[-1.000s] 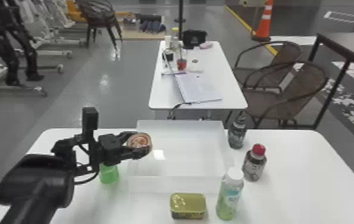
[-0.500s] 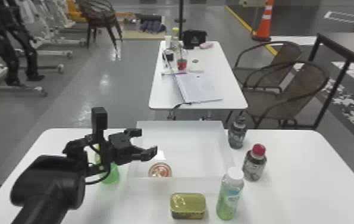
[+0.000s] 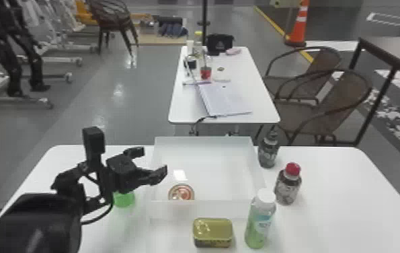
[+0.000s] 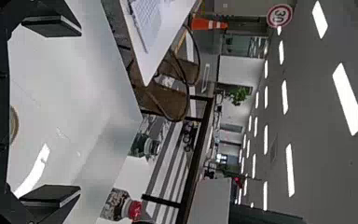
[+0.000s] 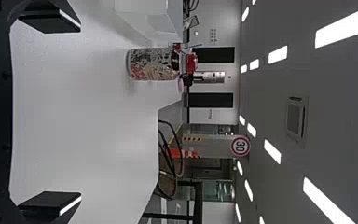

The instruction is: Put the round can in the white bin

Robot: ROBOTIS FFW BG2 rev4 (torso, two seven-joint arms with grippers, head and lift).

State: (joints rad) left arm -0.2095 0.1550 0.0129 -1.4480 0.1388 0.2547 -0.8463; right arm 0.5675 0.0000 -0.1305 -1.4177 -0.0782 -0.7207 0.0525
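In the head view my left gripper (image 3: 152, 163) stands open over the left part of the white bin (image 3: 209, 210), with nothing held. The round can (image 3: 181, 192) lies inside the bin near its front left corner, apart from the fingers. The left wrist view has the left gripper (image 4: 51, 112) with its two fingers wide apart, and a sliver of the can (image 4: 14, 125) at the picture's left edge. My right gripper (image 5: 51, 114) is open and idle over the white table, as the right wrist view has it.
A rectangular gold tin (image 3: 212, 232) and a green bottle (image 3: 260, 218) stand before the bin. To its right are a red-capped bottle (image 3: 287, 184) and a dark bottle (image 3: 268, 149). Another green bottle (image 3: 124, 198) is partly behind the left arm.
The left gripper has let go of the round can, which has dropped into the bin. That gripper has since moved a little to the left and opened.
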